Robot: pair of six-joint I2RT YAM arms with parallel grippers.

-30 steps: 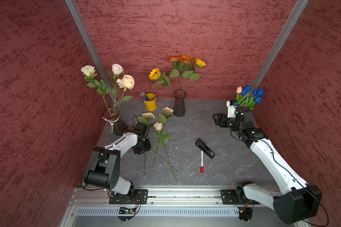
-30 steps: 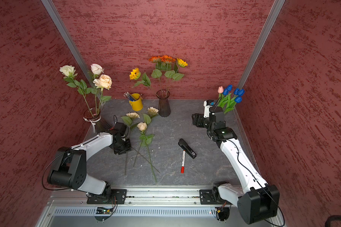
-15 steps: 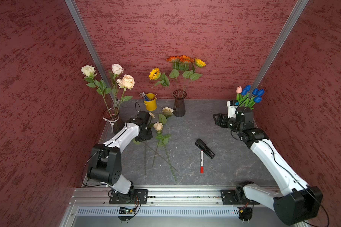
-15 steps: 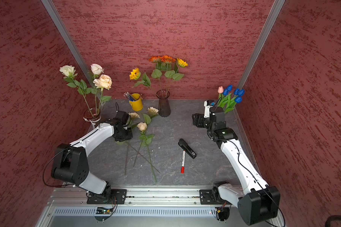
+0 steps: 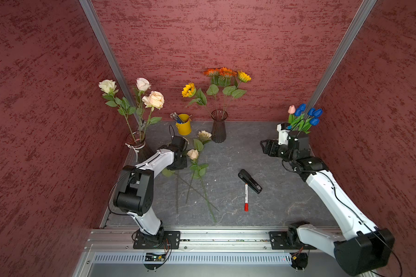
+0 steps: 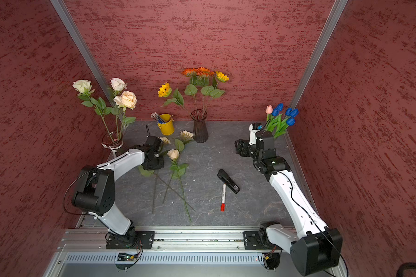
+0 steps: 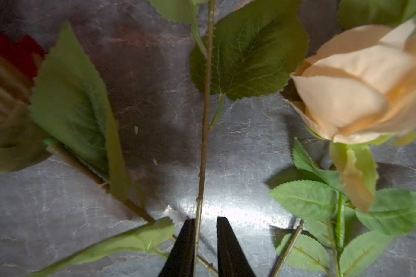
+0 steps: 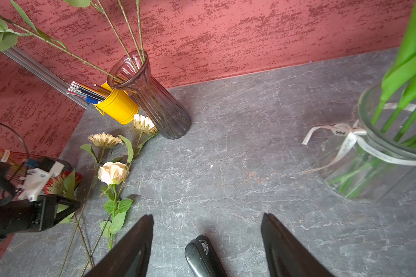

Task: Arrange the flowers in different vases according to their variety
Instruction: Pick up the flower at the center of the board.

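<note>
left fingers (image 7: 181, 249) are down on the bench (image 5: 238, 148) among the loose flowers. they stand narrow, straddling a thin stem (image 7: 203, 148). the stem lies against one finger and a sliver of gap shows on the other side, so nothing is clamped yet. going by the broad leaf, i'd call it a stem of one of the cream sunflowers (image 5: 204, 136).

the loose rose (image 7: 346, 91) lies just beside it, with a red sunflower (image 8: 58, 182) on the far side.

to do this well, centre the stem and pinch the bare length below the leaf. a second stem crosses right under the tips (easy to catch both). lift straight up so the crossed stems don't drag. then feed the stem end first into the ribbed vase (image 5: 218, 129), where the orange and yellow sunflowers stand. the rose belongs in the flared vase (image 5: 137, 144).

right fingers (image 8: 130, 247) are spread wide and hold nothing. they hang over a black stapler-like thing (image 5: 249, 181), near the clear vase (image 8: 370, 156) of tulips (image 5: 305, 115).

as for writing, the ribbon tag (image 8: 340, 132) carries a dark script word, too small to read. print on the red marker (image 5: 246, 196) and the white sticker on the black thing are likewise illegible.
</note>
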